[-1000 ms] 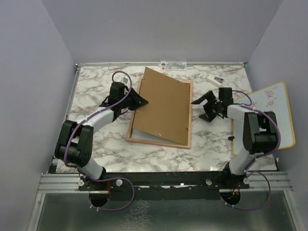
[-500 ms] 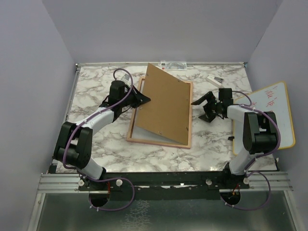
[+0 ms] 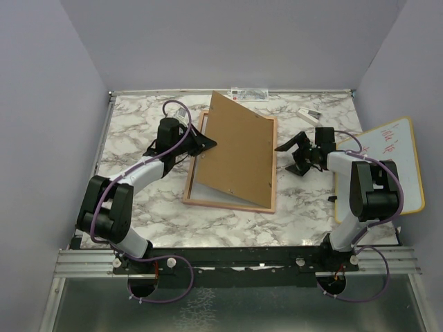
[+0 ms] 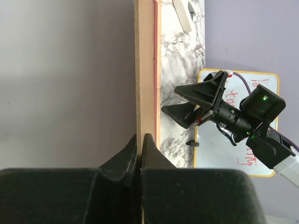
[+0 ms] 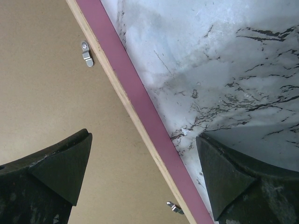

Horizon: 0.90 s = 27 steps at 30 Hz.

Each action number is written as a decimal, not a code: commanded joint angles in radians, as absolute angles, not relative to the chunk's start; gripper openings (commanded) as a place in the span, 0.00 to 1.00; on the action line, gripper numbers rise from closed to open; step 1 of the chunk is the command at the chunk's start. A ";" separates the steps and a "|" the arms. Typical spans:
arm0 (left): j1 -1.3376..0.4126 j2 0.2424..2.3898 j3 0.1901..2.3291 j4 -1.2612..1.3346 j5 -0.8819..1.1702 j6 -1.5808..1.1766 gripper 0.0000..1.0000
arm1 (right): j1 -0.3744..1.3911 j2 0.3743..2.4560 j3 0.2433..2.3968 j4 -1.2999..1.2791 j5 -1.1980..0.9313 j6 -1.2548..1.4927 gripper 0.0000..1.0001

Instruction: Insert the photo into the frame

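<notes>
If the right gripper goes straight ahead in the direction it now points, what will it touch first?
Probably the right-hand rim of the frame, which crosses between the open fingers of the right gripper in its wrist view; the depth is unclear.

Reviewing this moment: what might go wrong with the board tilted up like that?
The left gripper pinches the backing board only at its thin left edge, so it may slip and slap down onto the frame. The board's right edge rests in the frame while the open right gripper hovers beside it, holding nothing, so raising the board further might drag the frame along.
</notes>
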<state>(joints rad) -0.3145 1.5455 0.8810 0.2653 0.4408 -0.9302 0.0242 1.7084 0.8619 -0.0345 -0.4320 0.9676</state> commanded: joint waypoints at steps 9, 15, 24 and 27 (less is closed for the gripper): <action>-0.312 1.477 0.836 0.431 0.379 -0.895 0.00 | 0.018 1.743 0.821 -0.019 -0.449 0.955 0.96; -0.328 1.570 0.850 0.500 0.471 -0.945 0.00 | 0.018 1.744 0.817 -0.015 -0.457 0.953 0.96; -0.347 1.648 0.886 0.512 0.525 -0.943 0.00 | 0.017 1.766 0.809 0.027 -0.525 0.942 0.95; -0.347 1.671 0.888 0.512 0.543 -0.950 0.00 | 0.017 1.777 0.811 0.045 -0.555 0.940 0.94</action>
